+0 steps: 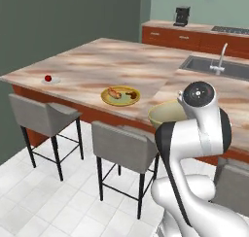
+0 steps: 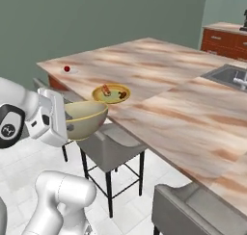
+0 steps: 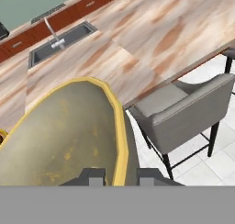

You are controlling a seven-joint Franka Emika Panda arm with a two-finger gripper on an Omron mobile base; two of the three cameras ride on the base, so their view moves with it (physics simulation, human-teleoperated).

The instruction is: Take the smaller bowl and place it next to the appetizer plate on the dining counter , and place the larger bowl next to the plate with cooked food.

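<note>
One empty larger bowl (image 2: 86, 117), tool-pinched (image 3: 119, 176) rim

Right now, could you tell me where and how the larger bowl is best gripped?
By its thin rim, one finger inside and one outside the wall, as the gripper already holds the larger bowl from the robot's side. The body looks too broad to span.

One bowl (image 2: 86, 117), wide and cream-beige, hangs near the worktop (image 1: 112, 61) edge. Two plates lie on the worktop: one yellow-rimmed plate (image 1: 120, 95) with food near the front edge, and one small white plate (image 1: 50, 79) with a red morsel at the far left. Three grey stools stand along the near side: left (image 1: 44, 115), middle (image 1: 124, 146) and right (image 1: 232, 182). One sink (image 1: 219, 67) with one faucet (image 1: 221, 56) sits at the right. One coffee machine (image 1: 182, 16) stands on the far wall counter.
</note>
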